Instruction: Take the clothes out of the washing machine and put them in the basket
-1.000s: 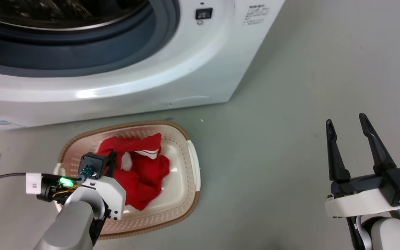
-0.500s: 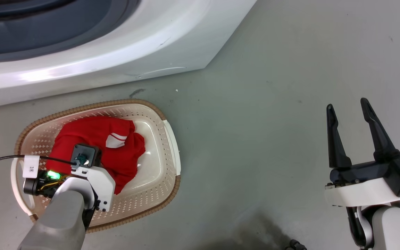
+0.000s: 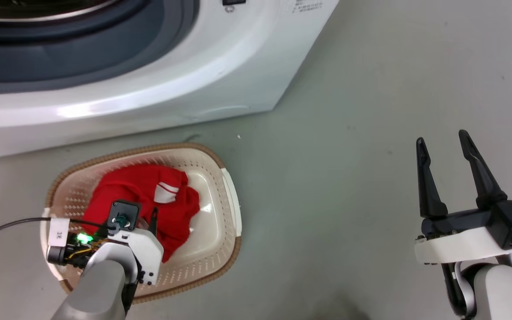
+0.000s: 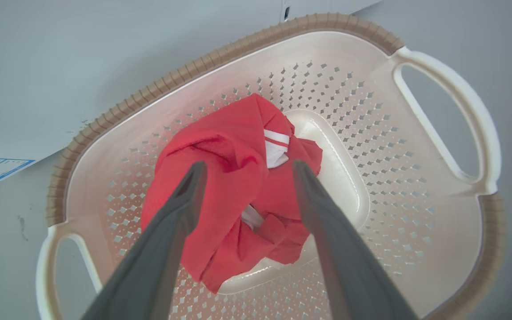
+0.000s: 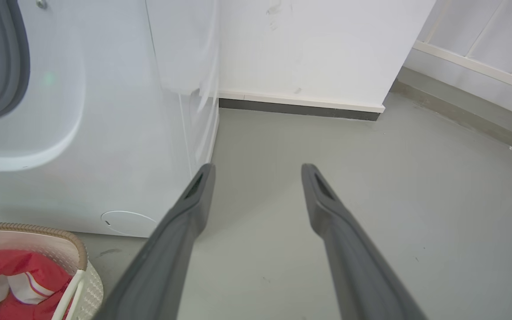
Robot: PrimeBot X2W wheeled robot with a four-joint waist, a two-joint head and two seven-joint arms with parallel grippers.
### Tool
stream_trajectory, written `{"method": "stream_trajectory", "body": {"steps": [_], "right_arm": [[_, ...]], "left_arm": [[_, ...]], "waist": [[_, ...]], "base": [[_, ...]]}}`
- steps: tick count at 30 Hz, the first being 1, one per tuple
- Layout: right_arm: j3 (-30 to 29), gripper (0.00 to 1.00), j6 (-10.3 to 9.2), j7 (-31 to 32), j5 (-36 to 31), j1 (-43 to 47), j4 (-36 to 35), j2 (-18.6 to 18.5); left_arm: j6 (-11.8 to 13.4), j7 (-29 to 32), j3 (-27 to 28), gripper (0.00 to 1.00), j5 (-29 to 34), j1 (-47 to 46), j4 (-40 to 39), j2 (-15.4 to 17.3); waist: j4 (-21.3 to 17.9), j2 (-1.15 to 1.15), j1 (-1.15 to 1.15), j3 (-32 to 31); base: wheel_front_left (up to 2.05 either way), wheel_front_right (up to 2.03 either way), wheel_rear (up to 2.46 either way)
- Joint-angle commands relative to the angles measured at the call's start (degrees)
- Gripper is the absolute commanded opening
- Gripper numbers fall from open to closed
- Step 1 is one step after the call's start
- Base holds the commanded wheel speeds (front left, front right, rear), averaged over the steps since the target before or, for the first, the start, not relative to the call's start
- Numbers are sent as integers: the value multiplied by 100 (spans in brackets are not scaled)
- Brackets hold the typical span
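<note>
The red clothes (image 4: 225, 151) with white striped trim lie bunched in the cream perforated basket (image 4: 220, 62), which stands on the floor in front of the white washing machine (image 3: 202, 80). My left gripper (image 4: 248, 165) hangs open just above the clothes, one finger on each side of the pile, gripping nothing. In the head view the basket (image 3: 225, 240) and clothes (image 3: 127, 186) are at lower left, partly hidden by my left wrist. My right gripper (image 3: 442, 138) stands open over bare floor, far to the right. The right wrist view shows the machine (image 5: 105, 133), the basket's corner (image 5: 80, 249) and my right gripper (image 5: 257, 166).
A black cable with a white tag (image 3: 57, 232) trails off my left wrist to the left. The grey floor (image 3: 349, 178) stretches to the right of the basket. A white wall with a dark baseboard (image 5: 300, 109) stands beyond the machine's side.
The head camera has shifted, so the whole picture moved. The clothes have settled flatter in the basket under my left gripper. The right gripper stays open in the same pose.
</note>
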Motion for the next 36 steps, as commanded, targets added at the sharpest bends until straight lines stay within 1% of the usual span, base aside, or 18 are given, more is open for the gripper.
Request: {"method": "stream_trajectory", "body": {"steps": [1, 3, 6, 9, 11, 14, 15, 16, 20, 22, 25, 29, 36], "right_arm": [[-57, 100, -8, -15, -63, 25, 56, 4], [-104, 100, -8, -15, -85, 105, 136, 4], [-178, 100, -8, -15, -156, 212, 242, 4], [-243, 100, -8, -14, -223, 338, 359, 3], [-317, 100, -7, -14, -236, 439, 421, 3], [-374, 100, -8, -14, -232, 554, 506, 4], [-374, 100, -8, -14, -232, 554, 506, 4], [-397, 100, -8, -14, -245, 603, 530, 2], [-480, 100, -7, -14, -306, 791, 615, 5], [-481, 100, -8, -14, -333, 905, 639, 4], [-435, 100, -8, -14, -367, 1122, 661, 5], [-449, 100, -8, -14, -331, 1372, 639, 3], [-383, 100, -8, -14, -215, 1602, 658, 4]], "left_arm": [[46, -14, 84, 100, 10, 157, -197, -45], [73, -15, 183, 100, 19, 340, -458, -48], [303, -15, 374, 100, 122, 588, -963, -23], [397, -15, 615, 100, 179, 938, -1574, -80], [384, -15, 781, 100, 194, 1176, -1981, -108], [260, -15, 1031, 100, 160, 1538, -2503, -171], [260, -15, 1031, 100, 160, 1538, -2503, -171], [241, -15, 1121, 100, 175, 1635, -2720, -180], [167, -14, 1392, 100, 327, 2146, -3438, -255], [149, -15, 1468, 100, 487, 2393, -3841, -223], [195, -14, 1616, 100, 670, 2843, -4397, -268], [309, -15, 1808, 100, 852, 3398, -5087, -416], [329, -15, 2119, 100, 991, 4236, -5773, -770]], "waist": [[176, 0, -1, -438], [273, 0, -1, -695], [459, 0, -1, -1114], [647, 0, -1, -1564], [776, 0, -1, -1880], [926, 0, -1, -2253], [926, 0, -1, -2253], [977, 0, -1, -2366], [1154, 0, -1, -2800], [1199, 0, -1, -2981], [1241, 0, -1, -3218], [1279, 0, -1, -3399], [1188, 0, -1, -3590]], "base": [[0, 0, 0], [0, 0, 0], [0, 0, 0], [0, 0, 0], [0, 0, 0], [0, 0, 0], [0, 0, 0], [0, 0, 0], [0, 0, 0], [0, 0, 0], [0, 0, 0], [0, 0, 0], [0, 0, 0]]}}
